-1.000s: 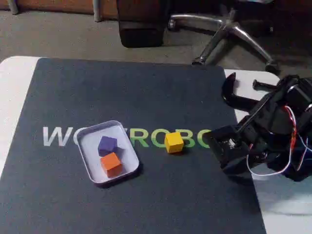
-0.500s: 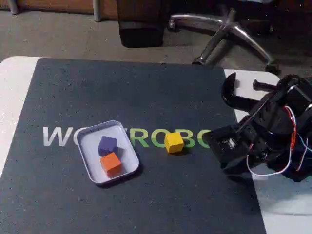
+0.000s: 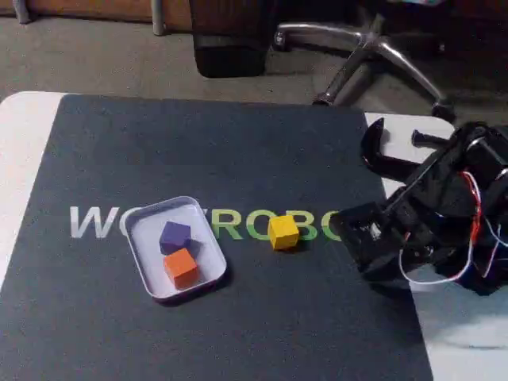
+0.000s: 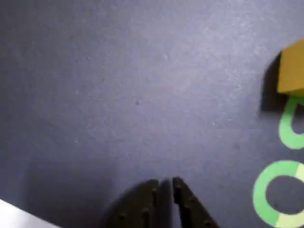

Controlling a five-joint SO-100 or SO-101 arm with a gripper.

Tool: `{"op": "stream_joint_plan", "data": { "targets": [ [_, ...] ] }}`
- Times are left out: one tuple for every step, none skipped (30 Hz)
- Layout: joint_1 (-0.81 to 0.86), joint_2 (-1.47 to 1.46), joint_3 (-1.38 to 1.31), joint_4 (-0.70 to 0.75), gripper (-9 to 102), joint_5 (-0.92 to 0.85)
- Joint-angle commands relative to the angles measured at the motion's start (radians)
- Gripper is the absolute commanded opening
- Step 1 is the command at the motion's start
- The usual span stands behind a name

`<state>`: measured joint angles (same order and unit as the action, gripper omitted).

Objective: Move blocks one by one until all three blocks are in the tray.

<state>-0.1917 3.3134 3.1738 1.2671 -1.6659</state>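
Note:
The pale tray (image 3: pixel 151 278) lies on the dark mat left of centre and holds the purple block (image 3: pixel 175 235) and the orange block (image 3: pixel 182 267). On the mat to its right rests the yellow block (image 3: pixel 282 232), also at the right edge of the wrist view (image 4: pixel 290 71). My black gripper (image 3: pixel 349 226) hovers low at the mat's right side, a short way right of the yellow block. In the wrist view its fingertips (image 4: pixel 165 186) are pressed together with nothing between them.
The dark mat (image 3: pixel 214 143) with white and green lettering covers a white table. A black clamp (image 3: pixel 381 155) sits at the back right beside the arm's base and its wires. An office chair base (image 3: pixel 373 51) stands on the floor behind.
The gripper has stayed in place. The blocks and tray have not moved.

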Motion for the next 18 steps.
{"op": "stream_joint_plan", "data": {
  "targets": [
    [0.064,-0.005,-0.005,0.005,0,-0.003],
    [0.089,-0.005,-0.005,0.005,0,-0.006],
    [0.120,-0.005,-0.005,0.006,0,-0.008],
    [0.161,-0.005,-0.005,0.006,-1,-0.009],
    [0.210,-0.005,-0.005,0.006,-1,-0.015],
    [0.253,-0.005,-0.005,0.011,-1,-0.038],
    [0.291,-0.005,-0.005,0.014,-1,-0.058],
    [0.327,-0.005,-0.005,0.015,-2,-0.075],
    [0.359,-0.005,-0.005,0.015,-3,-0.095],
    [0.388,-0.006,-0.005,0.015,-4,-0.112],
    [0.420,-0.006,-0.005,0.015,-6,-0.144],
    [0.449,-0.006,-0.005,0.015,-6,-0.169],
    [0.474,-0.006,-0.005,0.015,-6,-0.192],
    [0.499,-0.006,-0.005,0.014,-6,-0.219],
    [0.511,-0.006,-0.005,0.008,-6,-0.227],
    [0.515,-0.006,-0.005,-0.005,-6,-0.230],
    [0.517,-0.006,-0.005,-0.025,-5,-0.232],
    [0.515,-0.006,-0.005,-0.044,-5,-0.230]
  ]
}}
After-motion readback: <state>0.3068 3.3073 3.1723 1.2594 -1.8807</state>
